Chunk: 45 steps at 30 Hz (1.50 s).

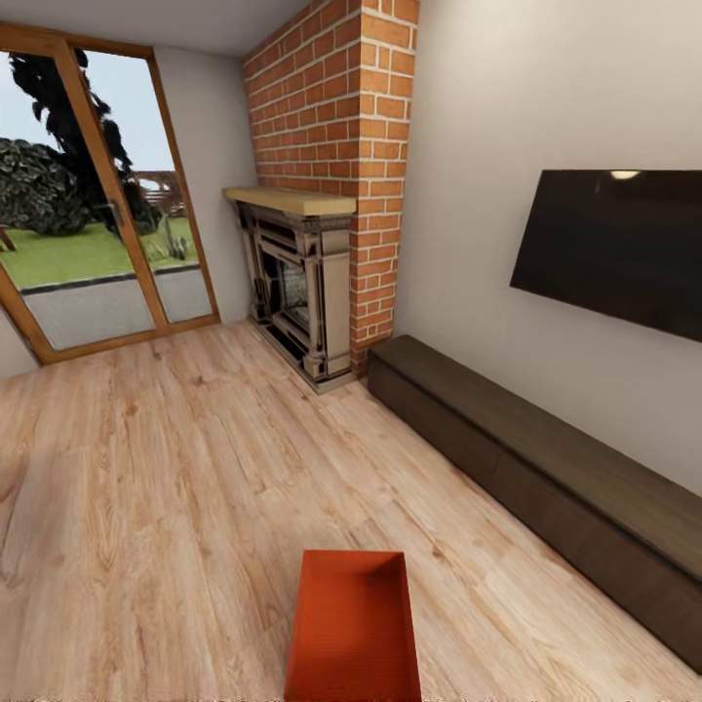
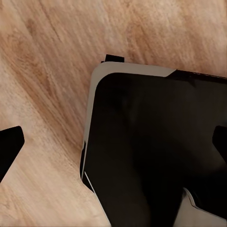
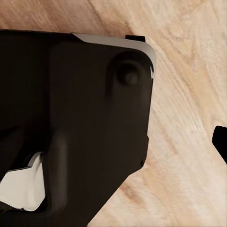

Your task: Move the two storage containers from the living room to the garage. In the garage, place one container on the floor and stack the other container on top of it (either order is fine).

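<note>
One orange-red bin [image 1: 355, 624] sits on the wood floor [image 1: 146, 487] at the near centre, open side up; the fireplace [image 1: 297, 292] stands far behind it, glass doors [image 1: 88, 214] far left, TV [image 1: 614, 249] and low cabinet [image 1: 546, 468] along the right wall. Left gripper [image 2: 113, 149] is spread wide, both dark fingertips [image 2: 9, 146] showing at the edges; the right gripper's state cannot be told, one fingertip [image 3: 221, 142] alone showing.

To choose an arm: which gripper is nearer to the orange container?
Cannot tell: the container lies centred ahead; left gripper and right gripper both hang over the robot's base.
</note>
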### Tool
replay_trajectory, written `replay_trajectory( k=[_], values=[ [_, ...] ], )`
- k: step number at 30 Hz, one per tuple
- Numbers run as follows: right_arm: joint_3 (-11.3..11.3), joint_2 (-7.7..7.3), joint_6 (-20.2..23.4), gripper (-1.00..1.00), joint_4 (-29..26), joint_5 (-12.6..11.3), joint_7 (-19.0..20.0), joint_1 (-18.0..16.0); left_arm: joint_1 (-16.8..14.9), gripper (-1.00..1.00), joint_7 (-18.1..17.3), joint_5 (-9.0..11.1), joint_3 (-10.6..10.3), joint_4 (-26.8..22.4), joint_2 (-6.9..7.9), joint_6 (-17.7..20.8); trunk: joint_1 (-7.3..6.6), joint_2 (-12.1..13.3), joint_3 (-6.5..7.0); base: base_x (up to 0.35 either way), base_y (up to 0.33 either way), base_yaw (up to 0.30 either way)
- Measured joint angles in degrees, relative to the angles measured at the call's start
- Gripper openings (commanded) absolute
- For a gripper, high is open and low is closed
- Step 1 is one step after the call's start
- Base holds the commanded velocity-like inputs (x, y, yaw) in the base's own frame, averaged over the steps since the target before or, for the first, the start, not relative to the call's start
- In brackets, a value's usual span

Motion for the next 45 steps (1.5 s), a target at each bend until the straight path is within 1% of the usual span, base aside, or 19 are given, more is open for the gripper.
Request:
replay_trajectory(
  k=[45],
  values=[
    [0.0, 0.0, 0.0, 1.0, 0.0, 0.0, 0.0, 0.0, 0.0, 1.0, 0.0, 0.0, 0.0, 0.0, 0.0, 0.0, 0.0, 0.0, -4.15, 0.0, 0.0, 0.0]
  ],
)
